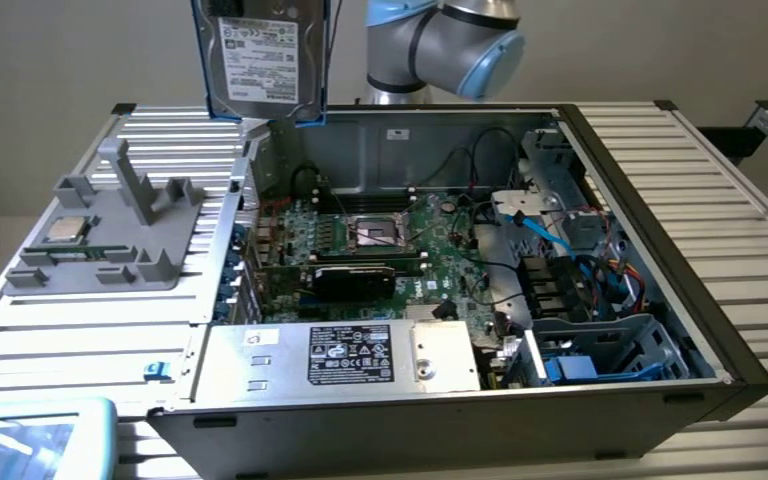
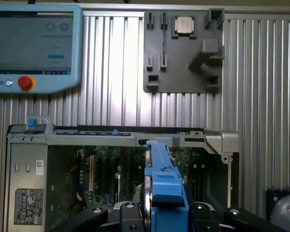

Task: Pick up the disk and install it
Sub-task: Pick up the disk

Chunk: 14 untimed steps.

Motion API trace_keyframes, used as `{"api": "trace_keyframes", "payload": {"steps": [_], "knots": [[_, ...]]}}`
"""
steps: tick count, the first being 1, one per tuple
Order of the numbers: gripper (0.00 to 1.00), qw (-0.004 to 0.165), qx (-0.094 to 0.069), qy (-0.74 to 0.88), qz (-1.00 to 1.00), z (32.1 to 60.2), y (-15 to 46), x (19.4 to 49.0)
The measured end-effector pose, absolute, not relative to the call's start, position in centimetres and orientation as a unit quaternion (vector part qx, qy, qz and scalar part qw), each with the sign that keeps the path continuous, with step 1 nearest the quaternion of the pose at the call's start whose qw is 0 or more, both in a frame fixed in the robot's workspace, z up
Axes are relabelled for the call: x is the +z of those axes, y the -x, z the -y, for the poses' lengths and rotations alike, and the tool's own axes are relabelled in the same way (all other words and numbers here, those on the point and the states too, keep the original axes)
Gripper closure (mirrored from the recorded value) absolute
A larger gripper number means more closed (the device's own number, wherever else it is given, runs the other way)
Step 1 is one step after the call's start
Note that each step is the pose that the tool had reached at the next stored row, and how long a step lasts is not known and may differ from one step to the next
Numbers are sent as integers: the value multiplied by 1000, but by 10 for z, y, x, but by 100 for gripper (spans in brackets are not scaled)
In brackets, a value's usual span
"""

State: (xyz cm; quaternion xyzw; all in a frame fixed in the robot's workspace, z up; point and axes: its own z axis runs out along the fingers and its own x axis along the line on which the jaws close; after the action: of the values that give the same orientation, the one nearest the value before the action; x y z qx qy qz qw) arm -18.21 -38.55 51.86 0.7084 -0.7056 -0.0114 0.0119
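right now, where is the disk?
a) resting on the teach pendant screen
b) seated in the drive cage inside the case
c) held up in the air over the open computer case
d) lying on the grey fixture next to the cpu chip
C: the disk hangs upright, label facing out, above the back edge of the open computer case and clear of the grey fixture. In the wrist view the gripper clamps its blue rail.

Flat silver-grey metal disk with blue plastic rails (image 1: 261, 55) hangs upright over the open black computer case's (image 1: 424, 425) far corner, on the exterior view's left side. Grey plastic fixture block (image 1: 37, 275) sits on the ribbed aluminium table (image 1: 64, 340) just left of the case, with a small square silver CPU chip (image 1: 64, 230) on it.
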Motion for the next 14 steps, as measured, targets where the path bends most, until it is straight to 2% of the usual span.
{"api": "trace_keyframes", "payload": {"steps": [14], "knots": [[63,12,-12,-708,706,409,146,519]]}}
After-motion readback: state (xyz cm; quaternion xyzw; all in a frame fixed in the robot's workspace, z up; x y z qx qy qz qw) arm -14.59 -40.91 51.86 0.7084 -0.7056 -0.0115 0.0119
